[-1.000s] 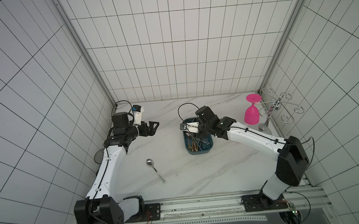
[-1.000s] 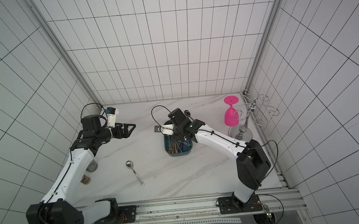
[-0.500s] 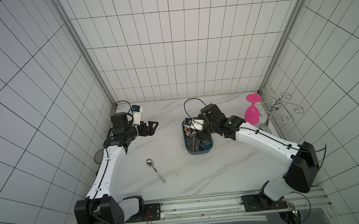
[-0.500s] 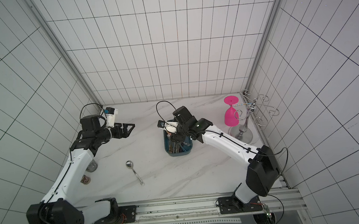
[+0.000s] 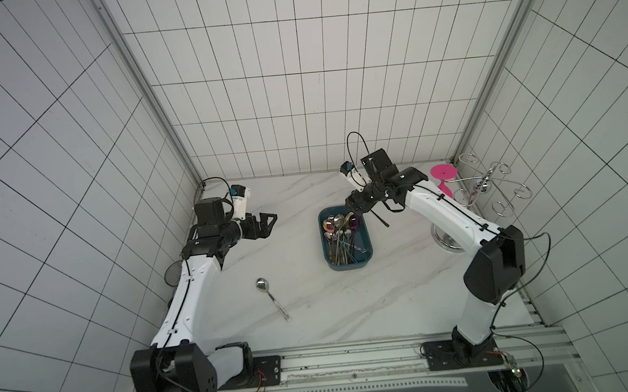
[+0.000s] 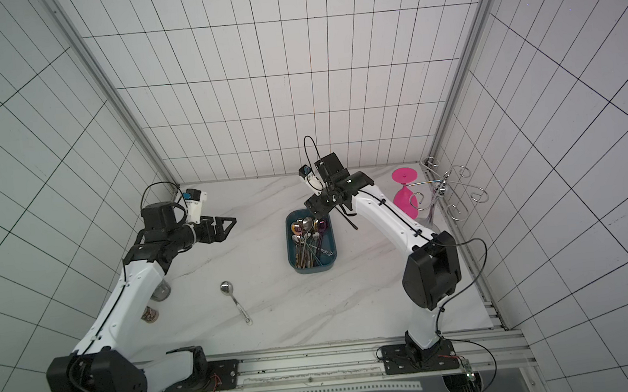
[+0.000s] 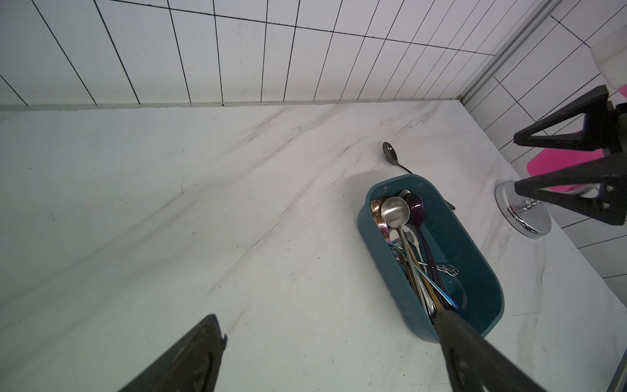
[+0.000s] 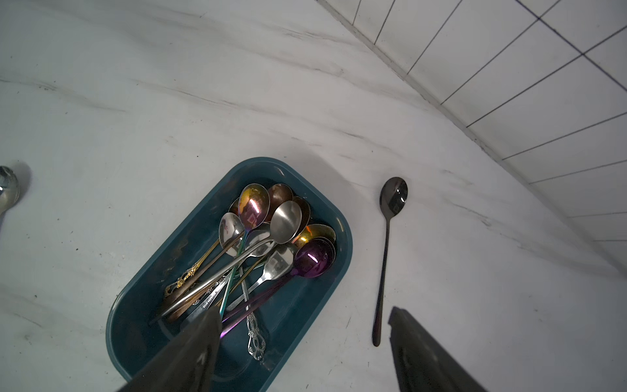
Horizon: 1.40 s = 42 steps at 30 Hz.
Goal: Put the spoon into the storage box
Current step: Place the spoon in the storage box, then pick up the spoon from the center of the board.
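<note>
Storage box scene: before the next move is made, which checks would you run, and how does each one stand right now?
1. The right pincer is open and empty: ok.
2. The left pincer is open and empty: ok.
3. The storage box has bare floor left for more: ok.
4. The black spoon lies flat on the table beside the box, nothing on it: ok.
5. The silver spoon is in the box: not ok, it lies on the table apart from it.
</note>
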Tool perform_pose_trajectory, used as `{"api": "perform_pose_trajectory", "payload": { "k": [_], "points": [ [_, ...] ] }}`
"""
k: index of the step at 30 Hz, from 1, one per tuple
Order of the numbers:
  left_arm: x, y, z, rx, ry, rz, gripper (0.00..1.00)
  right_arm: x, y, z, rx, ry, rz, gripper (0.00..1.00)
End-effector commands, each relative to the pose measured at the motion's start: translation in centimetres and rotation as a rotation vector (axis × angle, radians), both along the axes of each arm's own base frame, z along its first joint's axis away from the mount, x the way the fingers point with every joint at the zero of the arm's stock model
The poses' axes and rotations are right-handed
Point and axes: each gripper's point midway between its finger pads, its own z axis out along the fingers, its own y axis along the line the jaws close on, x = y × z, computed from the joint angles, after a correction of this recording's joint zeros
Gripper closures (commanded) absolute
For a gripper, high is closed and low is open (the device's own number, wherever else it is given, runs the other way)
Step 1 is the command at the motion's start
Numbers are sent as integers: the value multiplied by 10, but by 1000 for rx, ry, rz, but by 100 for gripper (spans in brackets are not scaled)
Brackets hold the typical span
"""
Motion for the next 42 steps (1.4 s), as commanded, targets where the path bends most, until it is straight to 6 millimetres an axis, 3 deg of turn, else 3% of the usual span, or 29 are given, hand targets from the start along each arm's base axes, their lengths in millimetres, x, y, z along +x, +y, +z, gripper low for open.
{"api": "perform_pose_trajectory", "payload": {
  "k": [1,20,29,36,42],
  "points": [
    [0,3,8,5,-30,10,1,12,-20,-4,16,111,-160,20],
    [2,9,2,6,-18,28,1,91,-49,-93,-14,328,-430,29],
    [4,11,-1,11,-17,33,1,116,-60,-137,-81,339,-480,36],
    [5,12,-3,8,-14,37,1,136,-64,-147,-99,294,-511,41],
    [5,13,-3,8,-14,40,1,135,-70,-172,-161,312,-509,46]
  ]
}}
